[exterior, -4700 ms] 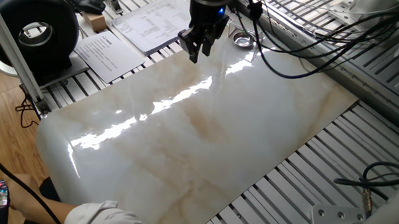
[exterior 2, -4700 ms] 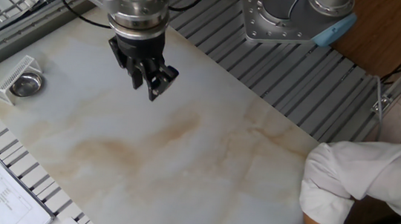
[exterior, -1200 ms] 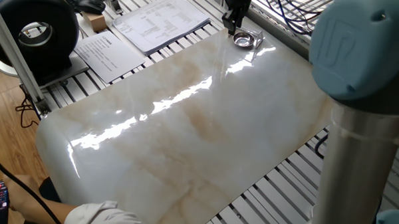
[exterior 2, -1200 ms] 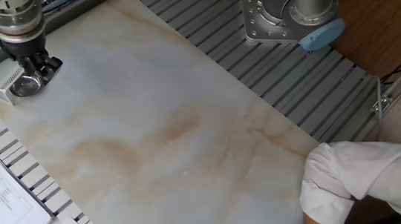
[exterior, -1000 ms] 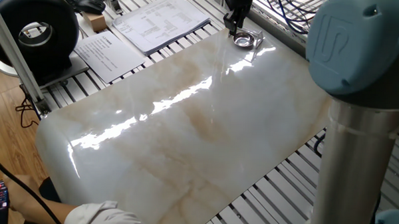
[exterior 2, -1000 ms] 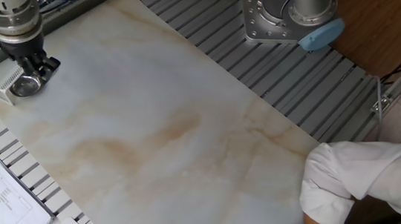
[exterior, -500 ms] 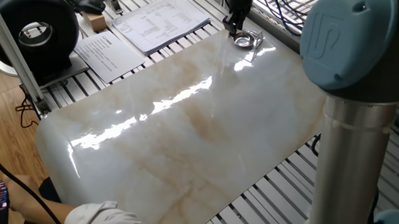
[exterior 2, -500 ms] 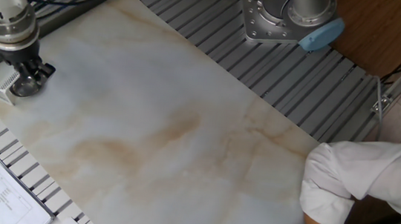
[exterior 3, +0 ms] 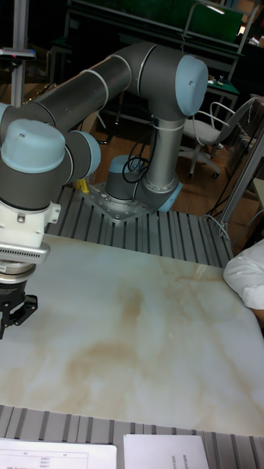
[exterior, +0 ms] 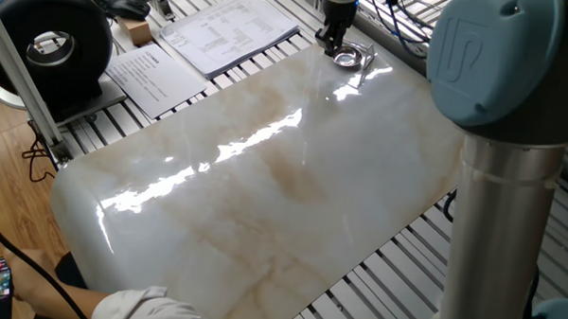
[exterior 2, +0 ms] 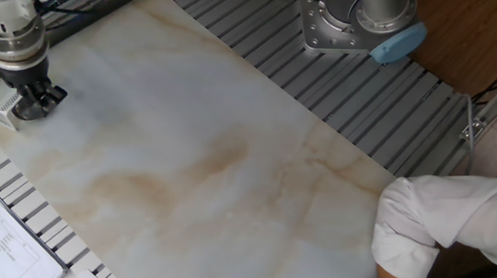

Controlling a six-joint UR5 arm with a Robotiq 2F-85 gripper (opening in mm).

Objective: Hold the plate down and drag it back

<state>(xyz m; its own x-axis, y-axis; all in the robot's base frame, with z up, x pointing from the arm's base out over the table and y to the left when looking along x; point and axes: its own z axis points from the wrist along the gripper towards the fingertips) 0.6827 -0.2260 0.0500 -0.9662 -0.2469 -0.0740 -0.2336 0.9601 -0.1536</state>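
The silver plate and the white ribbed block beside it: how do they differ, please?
The small shiny silver metal plate is circular and reflective; the white ribbed block is straight-edged and matt. The hand is above the plate, not the block. Both lie at the marble slab's edge.

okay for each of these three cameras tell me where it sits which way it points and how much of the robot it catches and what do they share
One fixed view: high over the corner opposite the small round silver metal plate; gripper, blue-capped arm joint close by.
The other fixed view: overhead, facing the robot's base; gripper down at the plate.
Tall fixed view: low, facing the base; whole arm, gripper.
Shared: glossy marble tabletop.
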